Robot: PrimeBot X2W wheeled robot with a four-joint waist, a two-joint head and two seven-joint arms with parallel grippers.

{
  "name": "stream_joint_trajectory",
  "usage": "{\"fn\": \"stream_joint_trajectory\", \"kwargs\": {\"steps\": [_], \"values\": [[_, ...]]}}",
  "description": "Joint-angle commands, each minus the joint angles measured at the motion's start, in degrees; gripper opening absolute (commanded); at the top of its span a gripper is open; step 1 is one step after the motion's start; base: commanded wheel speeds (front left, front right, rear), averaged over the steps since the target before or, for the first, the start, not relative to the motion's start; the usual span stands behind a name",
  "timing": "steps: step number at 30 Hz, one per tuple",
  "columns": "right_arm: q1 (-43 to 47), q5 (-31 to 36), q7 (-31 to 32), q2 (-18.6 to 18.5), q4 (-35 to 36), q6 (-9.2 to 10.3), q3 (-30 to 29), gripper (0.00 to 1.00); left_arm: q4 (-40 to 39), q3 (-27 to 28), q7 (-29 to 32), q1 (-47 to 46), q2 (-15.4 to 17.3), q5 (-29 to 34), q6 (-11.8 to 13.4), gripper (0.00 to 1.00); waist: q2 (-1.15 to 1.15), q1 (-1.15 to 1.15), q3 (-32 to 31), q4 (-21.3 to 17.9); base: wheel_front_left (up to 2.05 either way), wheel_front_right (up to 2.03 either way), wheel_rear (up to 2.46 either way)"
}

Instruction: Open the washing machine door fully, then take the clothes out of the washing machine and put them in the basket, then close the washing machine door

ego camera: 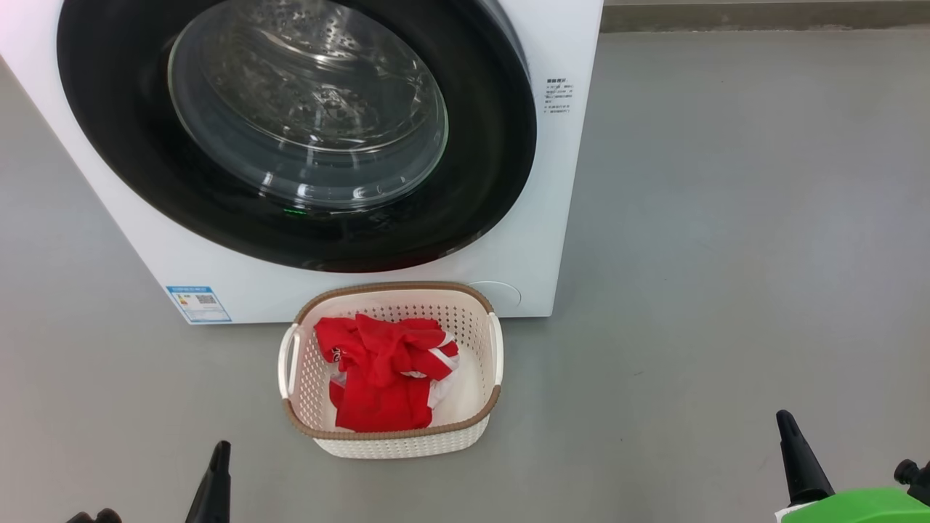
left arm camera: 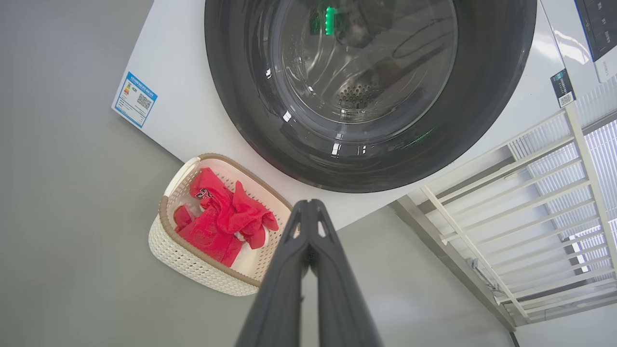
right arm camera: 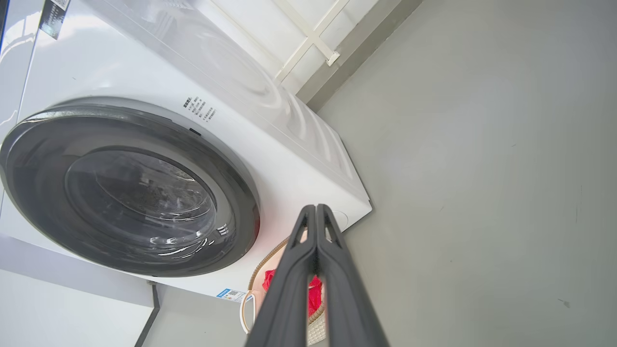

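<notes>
The white washing machine (ego camera: 530, 240) fills the top of the head view, and its round black-rimmed door (ego camera: 479, 167) lies flat against the front, closed. On the floor just before it stands the cream basket (ego camera: 396, 436) with the red clothes (ego camera: 381, 370) bundled inside. My left gripper (ego camera: 220, 450) sits low at the left, shut and holding nothing, short of the basket. My right gripper (ego camera: 786, 421) is low at the right, also shut and empty. In the left wrist view the basket (left arm camera: 193, 270) and clothes (left arm camera: 217, 224) lie left of the closed fingers (left arm camera: 289, 270).
Grey floor (ego camera: 726, 254) spreads wide to the right of the machine. A white slatted rack (left arm camera: 530, 202) stands beside the machine in the left wrist view. A green part (ego camera: 857, 508) of my right arm shows at the bottom right corner.
</notes>
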State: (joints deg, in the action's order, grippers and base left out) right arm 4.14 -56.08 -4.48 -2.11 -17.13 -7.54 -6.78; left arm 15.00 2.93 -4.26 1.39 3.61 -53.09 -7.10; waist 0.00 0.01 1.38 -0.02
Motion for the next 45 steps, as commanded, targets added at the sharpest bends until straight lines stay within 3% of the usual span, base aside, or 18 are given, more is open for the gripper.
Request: {"fn": "stream_joint_trajectory", "kwargs": {"steps": [1,45], "values": [[-2.97,-1.20,0.26,-0.82,1.69,0.03,0.27,0.00,-1.20,1.36,0.22,-2.46,0.40,-1.38,-0.19,0.00,0.00,-0.01,-0.01,0.00,0.00,0.00,0.00],[-8.05,-25.25,7.69,-0.78,2.67,0.05,0.22,0.00,-1.04,2.95,7.52,-5.99,-0.38,-27.36,-0.32,0.00,0.00,-0.01,-0.83,0.01,0.00,0.00,0.00]]}}
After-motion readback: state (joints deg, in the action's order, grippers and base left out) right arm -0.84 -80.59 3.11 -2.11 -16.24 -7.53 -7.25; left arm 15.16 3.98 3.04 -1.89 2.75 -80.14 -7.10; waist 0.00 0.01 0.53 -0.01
